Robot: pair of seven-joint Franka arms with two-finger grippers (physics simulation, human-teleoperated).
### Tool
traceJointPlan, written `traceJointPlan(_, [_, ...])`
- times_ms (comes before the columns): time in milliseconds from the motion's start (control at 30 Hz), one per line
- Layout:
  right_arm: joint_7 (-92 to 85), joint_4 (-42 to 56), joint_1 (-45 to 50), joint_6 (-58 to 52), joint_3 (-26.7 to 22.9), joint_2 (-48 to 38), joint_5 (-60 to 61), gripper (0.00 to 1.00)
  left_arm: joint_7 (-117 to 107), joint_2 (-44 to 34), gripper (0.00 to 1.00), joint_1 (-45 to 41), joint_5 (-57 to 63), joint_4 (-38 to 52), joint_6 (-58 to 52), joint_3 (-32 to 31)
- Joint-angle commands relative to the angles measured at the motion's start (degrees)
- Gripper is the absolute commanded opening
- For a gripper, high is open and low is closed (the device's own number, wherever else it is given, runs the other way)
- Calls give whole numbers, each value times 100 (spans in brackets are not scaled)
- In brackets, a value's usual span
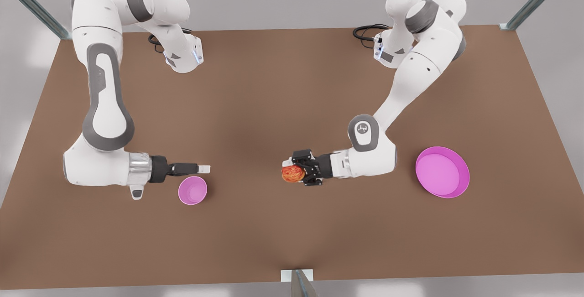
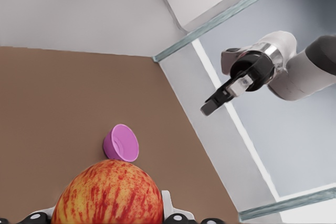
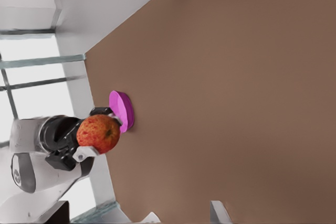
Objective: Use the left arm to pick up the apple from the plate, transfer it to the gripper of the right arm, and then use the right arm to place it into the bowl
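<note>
The red and yellow apple [image 1: 292, 174] hangs above the middle of the table, with my left gripper [image 1: 294, 171] shut on it. Up close, the apple [image 2: 107, 195] sits between the left fingers [image 2: 169, 205]. The right wrist view also has the apple [image 3: 98, 134], with the wide pink plate [image 3: 122, 109] behind it. My right gripper [image 1: 204, 168] stands open just above the small pink bowl [image 1: 192, 190], pointing toward the apple across a wide gap. The plate [image 1: 442, 172] lies bare at the front view's right. The right gripper [image 2: 210, 107] floats beyond the bowl [image 2: 122, 143].
A brown table [image 1: 292, 105] carries everything. Metal frame posts stand at its corners, and one post [image 1: 299, 283] stands at the middle of the near edge. Open tabletop separates the two grippers.
</note>
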Motion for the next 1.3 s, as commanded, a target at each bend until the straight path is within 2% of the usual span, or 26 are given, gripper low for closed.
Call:
traceJointPlan(0, [-583, -11, 147, 903, 8, 47, 1532, 100, 6626, 255, 69, -193, -560, 361, -41, -161])
traceJointPlan(133, [-1427, 33, 340, 1238, 8, 328, 2895, 100, 7417, 361, 69, -325, -595, 440, 12, -240])
traceJointPlan(333, [-3194, -424, 393, 1168, 8, 548, 2878, 100, 8042, 581, 69, -589, -1175, 546, 161, -241])
traceJointPlan(367, [-3211, -511, 341, 1150, 183, 504, 2878, 100, 8033, 581, 69, -615, -1184, 546, 188, -241])
traceJointPlan(433, [-3273, -1328, 332, 800, 254, -58, 2834, 100, 8033, 581, 69, -606, -1263, 546, 188, -241])
traceJointPlan(533, [-3668, -1654, 200, 139, 254, -234, 2104, 100, 8042, 624, 69, -650, -1333, 546, 188, -241])
traceJointPlan(667, [-3659, -1689, 208, 174, 254, -181, 2113, 100, 8042, 677, 69, -659, -1351, 563, 196, -241])
traceJointPlan(1100, [-3914, -1479, 868, 1290, 263, 153, 2631, 100, 8042, 712, 69, -729, -1351, 563, 267, -240])
traceJointPlan(1267, [-4099, -1408, 912, 1335, 263, 249, 2649, 100, 8042, 712, 69, -730, -1342, 563, 267, -232])
